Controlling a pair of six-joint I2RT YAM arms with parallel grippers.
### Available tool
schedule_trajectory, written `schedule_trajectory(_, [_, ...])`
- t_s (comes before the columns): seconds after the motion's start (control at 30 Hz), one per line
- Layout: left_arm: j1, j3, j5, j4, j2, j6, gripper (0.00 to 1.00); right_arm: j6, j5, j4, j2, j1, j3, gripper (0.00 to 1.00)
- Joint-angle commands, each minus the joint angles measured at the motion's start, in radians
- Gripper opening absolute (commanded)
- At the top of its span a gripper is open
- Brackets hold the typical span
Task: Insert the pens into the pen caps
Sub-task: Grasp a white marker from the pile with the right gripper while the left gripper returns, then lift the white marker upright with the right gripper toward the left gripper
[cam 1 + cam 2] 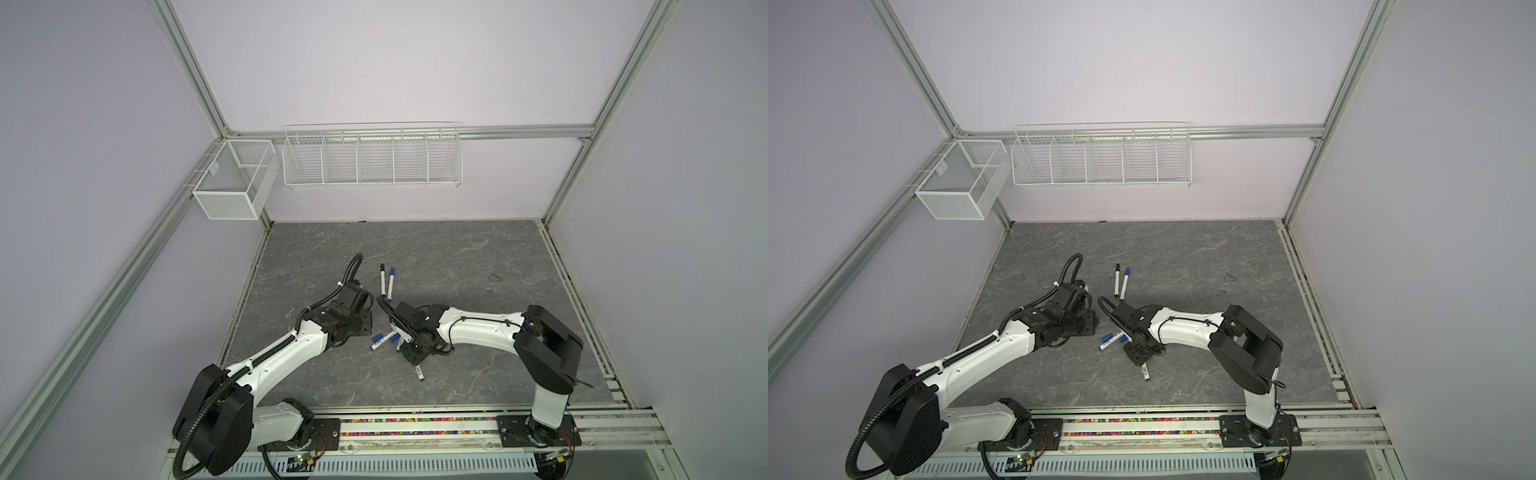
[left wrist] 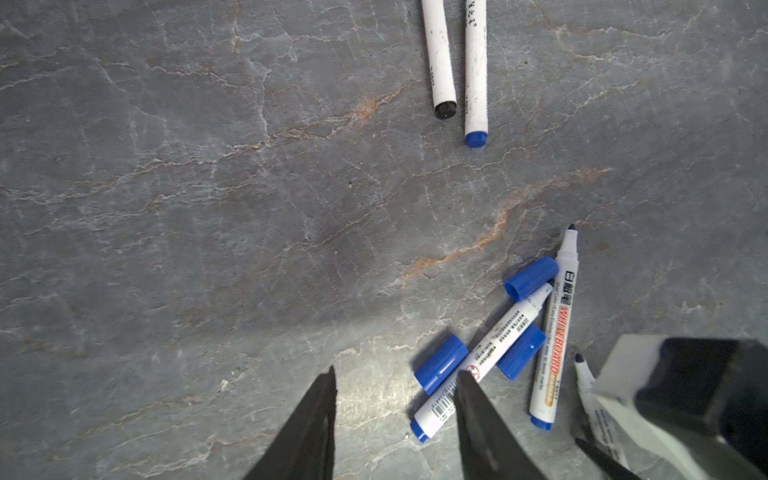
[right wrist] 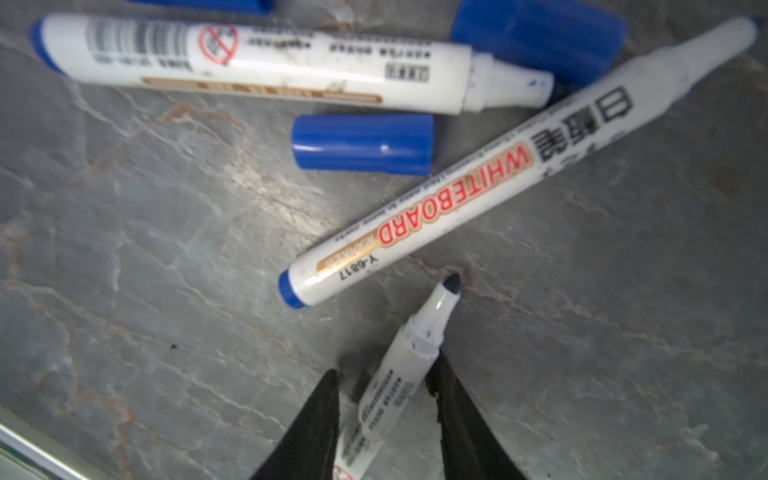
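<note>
In both top views the right arm (image 1: pixel 478 328) is bending over a heap of uncapped pens (image 1: pixel 379 341) on the worktop (image 1: pixel 457 257), while two capped pens (image 1: pixel 382 284) are lying farther back. In the left wrist view the left claw (image 2: pixel 395 374) is hovering empty, fingers apart, beside three blue caps (image 2: pixel 440 370). In the right wrist view the right claw (image 3: pixel 384 370) is straddling one pen (image 3: pixel 415 332), so a pick-up seems underway; whether it is clamping yet I cannot tell. Next, that pen is going to need lining up with a cap (image 3: pixel 361 143).
</note>
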Motion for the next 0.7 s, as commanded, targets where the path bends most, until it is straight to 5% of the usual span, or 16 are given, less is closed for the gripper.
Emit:
schedule_trajectory(0.0, [0.002, -0.012, -0.006, 0.007, -0.017, -0.008, 0.46, 0.031, 0.064, -0.055, 0.029, 0.0, -0.02, 0.31])
schedule_trajectory(0.17, [0.002, -0.013, 0.082, 0.046, -0.025, 0.047, 0.46, 0.087, 0.114, -0.051, -0.004, -0.015, -0.086, 0.16])
schedule_trajectory(0.37, [-0.028, -0.015, 0.204, 0.127, -0.022, 0.098, 0.46, 0.108, 0.12, 0.058, -0.203, -0.087, -0.161, 0.09])
schedule_trajectory(0.67, [-0.123, 0.037, 0.409, 0.237, -0.026, 0.251, 0.51, 0.179, -0.067, 0.417, -0.505, -0.244, -0.26, 0.08])
